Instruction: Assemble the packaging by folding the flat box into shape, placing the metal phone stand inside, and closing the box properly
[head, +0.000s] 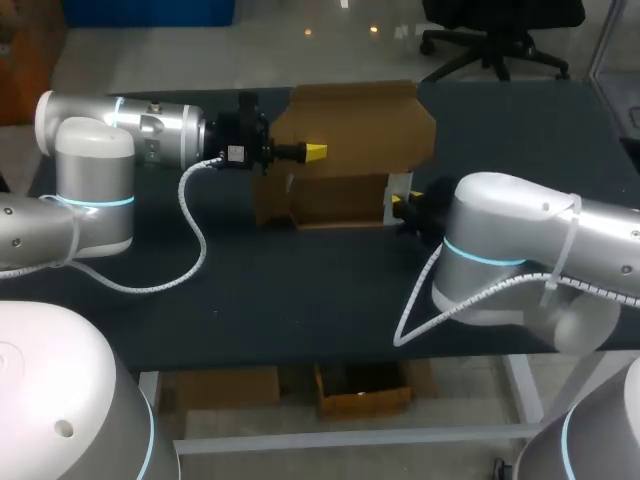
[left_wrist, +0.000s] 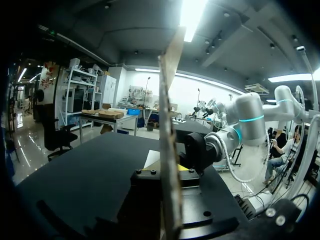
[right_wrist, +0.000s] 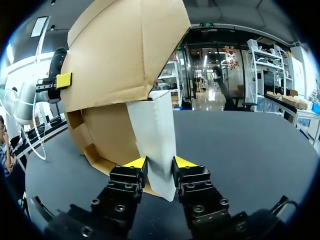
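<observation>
Cardboard box (head: 335, 200), upper centre of frame, stands on the dark table (head: 300, 290), its long axis running left to right and its lid flap (head: 350, 125) pointing up. Left jaws pinch this flap, seen edge-on. Right jaws are part open around the white flap (right_wrist: 156, 145) at the box's right end.

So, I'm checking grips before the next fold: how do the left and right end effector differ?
The left end effector pinches the brown upper flap, raised above the table; the right end effector is part open around the white panel, low by the table. The left comes in from the box's left, the right from its right. Only the left is shut on the box.
</observation>
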